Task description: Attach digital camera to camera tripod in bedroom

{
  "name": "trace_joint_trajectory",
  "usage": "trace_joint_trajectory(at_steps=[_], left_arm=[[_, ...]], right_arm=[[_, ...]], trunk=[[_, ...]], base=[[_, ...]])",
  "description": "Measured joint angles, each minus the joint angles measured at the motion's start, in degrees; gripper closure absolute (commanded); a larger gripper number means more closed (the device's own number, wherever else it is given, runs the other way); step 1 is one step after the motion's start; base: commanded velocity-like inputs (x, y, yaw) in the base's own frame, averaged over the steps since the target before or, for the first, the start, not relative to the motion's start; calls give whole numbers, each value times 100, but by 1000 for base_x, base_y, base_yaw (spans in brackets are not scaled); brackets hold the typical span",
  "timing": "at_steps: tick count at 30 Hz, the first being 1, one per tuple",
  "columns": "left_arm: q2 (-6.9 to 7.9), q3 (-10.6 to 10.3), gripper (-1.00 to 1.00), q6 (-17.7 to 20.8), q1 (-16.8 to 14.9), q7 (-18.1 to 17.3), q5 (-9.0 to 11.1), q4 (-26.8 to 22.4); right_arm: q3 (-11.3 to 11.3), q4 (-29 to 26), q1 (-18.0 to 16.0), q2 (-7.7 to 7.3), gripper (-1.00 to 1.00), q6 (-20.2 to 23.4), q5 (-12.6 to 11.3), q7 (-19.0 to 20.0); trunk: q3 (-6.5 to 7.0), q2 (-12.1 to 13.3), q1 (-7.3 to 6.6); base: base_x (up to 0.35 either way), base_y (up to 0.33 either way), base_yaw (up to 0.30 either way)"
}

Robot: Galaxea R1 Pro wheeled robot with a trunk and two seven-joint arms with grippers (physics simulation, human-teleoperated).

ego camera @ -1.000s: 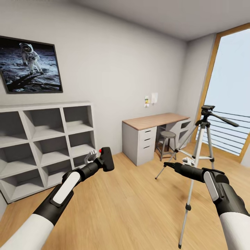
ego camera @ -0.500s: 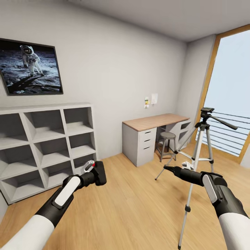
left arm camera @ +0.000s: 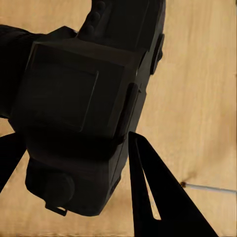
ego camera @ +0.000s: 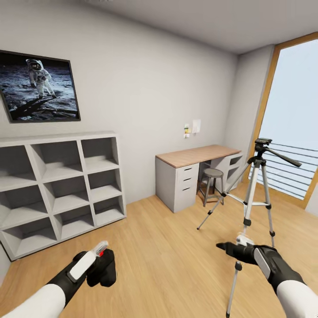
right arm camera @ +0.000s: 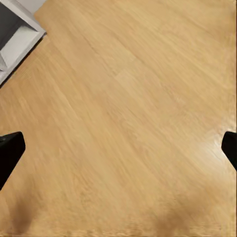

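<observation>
The digital camera [ego camera: 105, 270], black with a red button, hangs low at the lower left over the floor, and my left gripper [ego camera: 102, 263] is shut on it. In the left wrist view the digital camera [left arm camera: 79, 113] looms dark between the two fingers [left arm camera: 148, 197]. The camera tripod [ego camera: 252, 194] stands at the right on silver legs, its black head [ego camera: 263, 143] and pan handle bare. My right gripper [ego camera: 225, 247] is open, low and reaching across the tripod's front leg. The right wrist view has wood floor between the spread fingertips [right arm camera: 10, 153].
White cube shelves [ego camera: 57, 185] line the left wall under a moon photo [ego camera: 39, 86]. A desk with drawers [ego camera: 194, 170] and a round stool [ego camera: 213, 176] stand at the back. A tall window with a railing [ego camera: 291, 170] is behind the tripod. Wood floor [ego camera: 168, 260] lies between.
My left arm has dropped down and back toward me with the digital camera in its grip. The right arm has lowered too. The tripod stands as before.
</observation>
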Motion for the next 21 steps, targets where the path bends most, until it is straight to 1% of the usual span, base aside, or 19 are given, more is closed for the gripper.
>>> trace_joint_trajectory(at_steps=[2, 3, 5, 6, 7, 8, 9, 10, 13, 14, 15, 16, 17, 18, 20, 21], left_arm=[[-25, -21, 100, -1, 0, 7, -110, 321], [-82, -37, 100, -15, -2, 9, -200, 715], [-176, -45, 100, -20, -1, -6, -316, 1197], [-380, -36, 100, -60, -7, -28, -422, 1686], [-534, -6, 100, -102, 31, -32, -529, 2327], [-605, -46, 100, -146, -1, -34, -633, 2479], [-665, -33, 100, -213, -5, -37, -677, 2512], [-750, -47, 100, -359, 5, -42, -827, 2643], [-845, -56, 100, -672, 98, -56, -1080, 2770], [-893, -66, 100, -903, 240, -67, -1239, 2819], [-919, -27, 100, -1031, 343, -85, -1310, 2837], [-941, -45, 100, -1153, 444, -107, -1387, 2848], [-974, -62, 100, -1372, 635, -172, -1510, 2865], [-987, -13, 100, -1483, 737, -223, -1551, 2874], [-1005, -35, 100, -1663, 901, -338, -1637, 2883], [-1015, -29, 100, -1800, 1043, -471, -1694, 2888]], right_arm=[[0, 388, -1, 4, -100, -188, 364, -62], [17, 779, 2, 6, -100, -433, 716, -137], [25, 1217, -1, 9, -100, -762, 1076, -198], [42, 1801, 5, 16, -100, -1308, 1568, -265], [45, 2252, 1, 21, -100, -1687, 1869, -305], [42, 2461, -2, 24, -100, -1864, 1992, -333], [42, 2630, -11, 27, -100, -2011, 2099, -368], [46, 2861, -28, 45, -100, -2274, 2255, -465], [44, 3042, -16, 77, -100, -2540, 2409, -657], [50, 3107, 76, 92, -100, -2647, 2469, -802], [48, 3131, 160, 97, -100, -2693, 2491, -880], [49, 3153, 262, 102, -100, -2735, 2511, -957], [51, 3182, 489, 108, -100, -2811, 2547, -1103], [49, 3192, 625, 110, -100, -2849, 2566, -1176], [48, 3207, 876, 115, -100, -2934, 2588, -1307], [49, 3216, 1101, 121, -100, -3033, 2601, -1430]], trunk=[[0, 0, 0], [-1, 0, 0], [0, 0, 0], [1, -1, 0], [-1, 0, 0], [-1, -1, 0], [0, -1, 0], [0, -1, 0], [0, -1, 0], [-1, -1, 0], [-1, -1, 0], [-1, -1, 0], [-1, -1, 0], [-1, -1, 0], [-1, -1, 0], [-2, -1, 0]], base=[[0, 0, 0], [0, 0, 0], [0, 0, 0], [0, 0, 0], [0, 0, 0], [0, 0, 0], [0, 0, 0], [0, 0, 0], [0, 0, 0], [0, 0, 0], [0, 0, 0], [0, 0, 0], [0, 0, 0], [0, 0, 0], [0, 0, 0], [0, 0, 0]])
